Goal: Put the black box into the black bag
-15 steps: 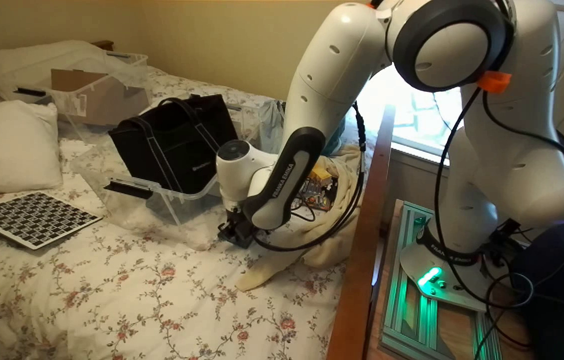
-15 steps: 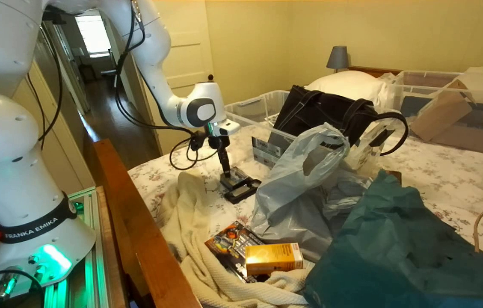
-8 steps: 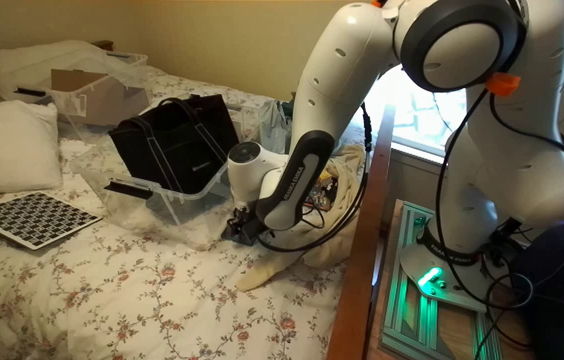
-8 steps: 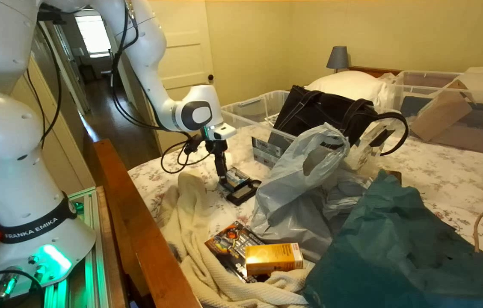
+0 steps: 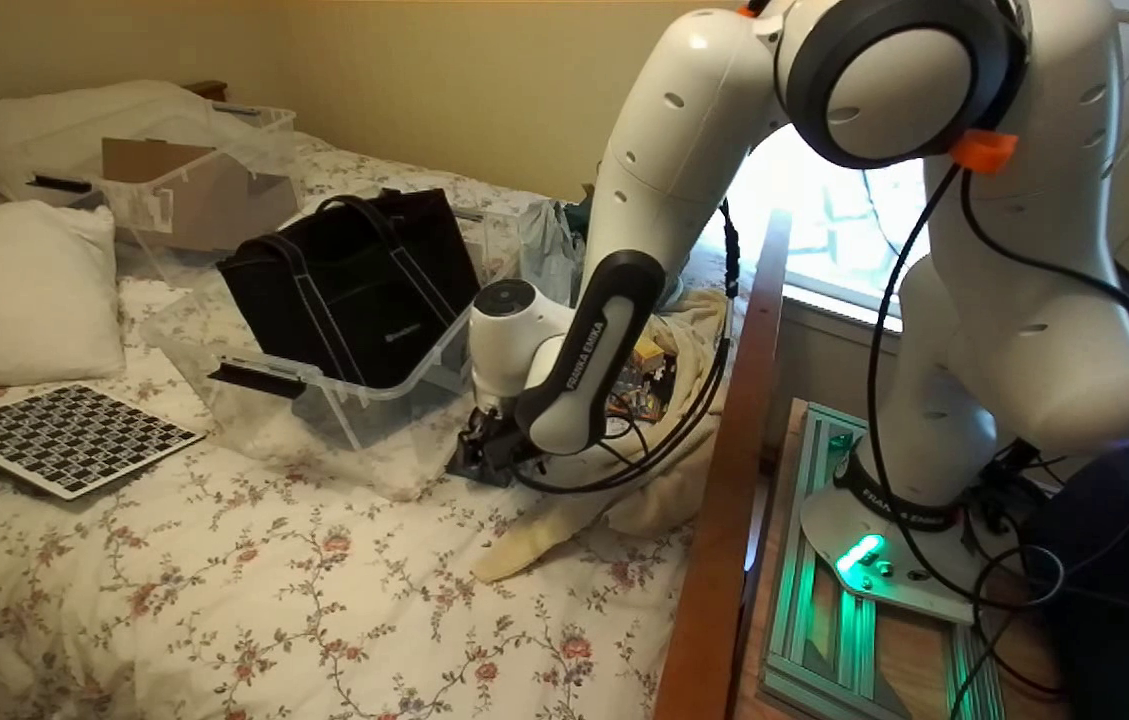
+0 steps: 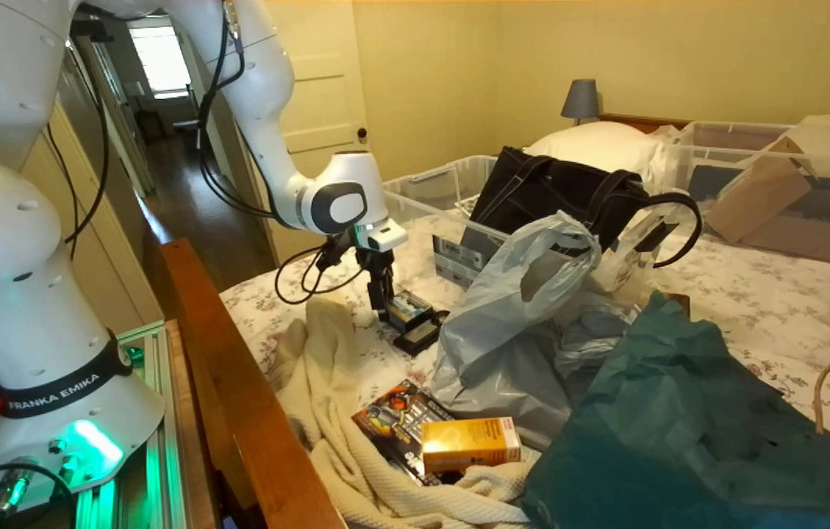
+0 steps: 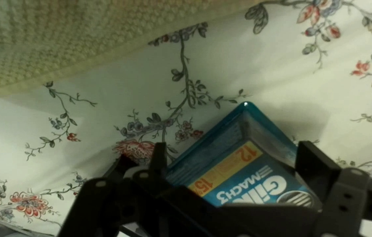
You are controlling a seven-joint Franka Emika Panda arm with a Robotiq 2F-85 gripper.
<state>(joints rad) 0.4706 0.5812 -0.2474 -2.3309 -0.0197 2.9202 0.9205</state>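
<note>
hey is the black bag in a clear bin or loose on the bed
In a clear bin: in both exterior views the black bag rises from within the bin's rim. How far down it reaches, I cannot tell.

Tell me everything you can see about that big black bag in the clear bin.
The black bag is a large, boxy tote of what looks like soft fabric, with pale-stitched dark straps and a pale logo, too small to read, on one face. It rests tilted inside a clear plastic bin, its upper part sticking out above. In an exterior view a grey plastic bag hides part of it; whether the two touch, I cannot tell. Its inside does not show.
</note>
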